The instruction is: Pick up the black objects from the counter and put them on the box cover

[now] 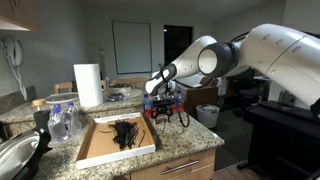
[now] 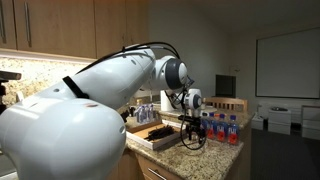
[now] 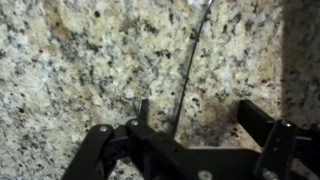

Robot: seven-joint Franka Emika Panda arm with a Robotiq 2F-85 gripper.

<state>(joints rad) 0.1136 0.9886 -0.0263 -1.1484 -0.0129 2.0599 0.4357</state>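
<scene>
A flat cardboard box cover (image 1: 93, 151) lies on the granite counter and holds a pile of thin black ties (image 1: 125, 132); both also show in an exterior view, the cover (image 2: 146, 139) and the ties (image 2: 158, 131). My gripper (image 1: 167, 113) hangs low over the counter just beside the cover's end, and it also shows in an exterior view (image 2: 191, 137). In the wrist view a thin black tie (image 3: 190, 60) lies on the granite and runs down between my open fingers (image 3: 200, 120). The fingers are apart and not closed on it.
A paper towel roll (image 1: 89, 85) stands behind the cover. Clear water bottles (image 1: 62, 120) and a metal pan (image 1: 14, 156) sit at the cover's other end. Several labelled bottles (image 2: 220, 128) stand close beside my gripper. The counter's front edge (image 1: 170, 160) is near.
</scene>
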